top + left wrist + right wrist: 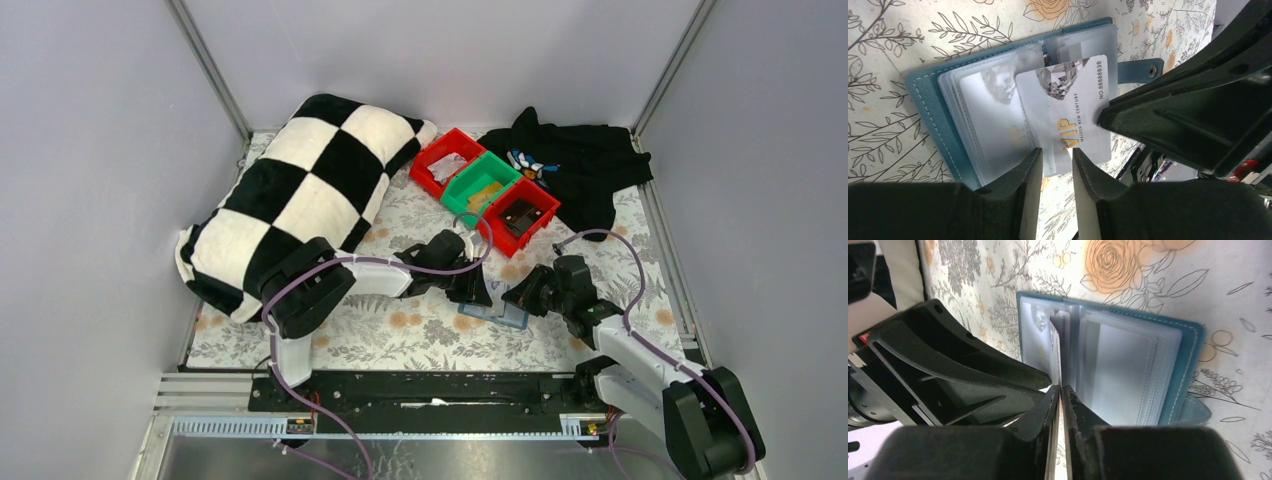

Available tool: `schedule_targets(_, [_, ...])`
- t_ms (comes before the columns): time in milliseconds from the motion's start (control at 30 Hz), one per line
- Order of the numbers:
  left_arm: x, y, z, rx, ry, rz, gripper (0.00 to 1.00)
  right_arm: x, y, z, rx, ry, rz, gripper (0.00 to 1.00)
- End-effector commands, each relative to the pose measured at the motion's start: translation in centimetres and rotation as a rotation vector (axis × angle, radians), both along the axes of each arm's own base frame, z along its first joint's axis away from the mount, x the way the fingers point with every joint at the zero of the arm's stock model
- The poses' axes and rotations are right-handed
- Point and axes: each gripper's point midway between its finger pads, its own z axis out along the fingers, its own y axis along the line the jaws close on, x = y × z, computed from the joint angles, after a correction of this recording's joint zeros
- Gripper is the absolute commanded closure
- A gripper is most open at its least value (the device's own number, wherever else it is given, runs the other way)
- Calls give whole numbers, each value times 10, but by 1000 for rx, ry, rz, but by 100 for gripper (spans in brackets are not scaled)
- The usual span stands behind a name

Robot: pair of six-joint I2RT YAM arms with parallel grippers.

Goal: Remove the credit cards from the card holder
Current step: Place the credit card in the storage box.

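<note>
Pale credit card (1068, 107), lying across open card holder (928, 100): large gold "VIP". Small line beside it, seemingly "MAISON NEW CENTURY". Along long edge, "NO.88888838". Second card (993, 115) under clear sleeve: faint gold mark, unreadable.

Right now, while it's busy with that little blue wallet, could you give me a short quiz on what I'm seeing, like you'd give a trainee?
1. Which gripper clamps the card? A left; B right; C neither.
2. True or false: the holder lies shut.
3. Fill in: the gold letters on the card read ___.
Key: 1 B, the right gripper pinches it edge-on. 2 False, it lies open, pockets up. 3 VIP.
</note>
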Motion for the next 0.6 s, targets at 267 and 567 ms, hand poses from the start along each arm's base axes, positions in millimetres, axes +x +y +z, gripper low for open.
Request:
schedule_targets(267, [-1,-4,-3,-19,-9,-10,68,-3,15,-2,73,18,62,86])
schedule_targets(567, [16,11,58,-81,-97,25,65,0,-17,27,-123,-76,26,100])
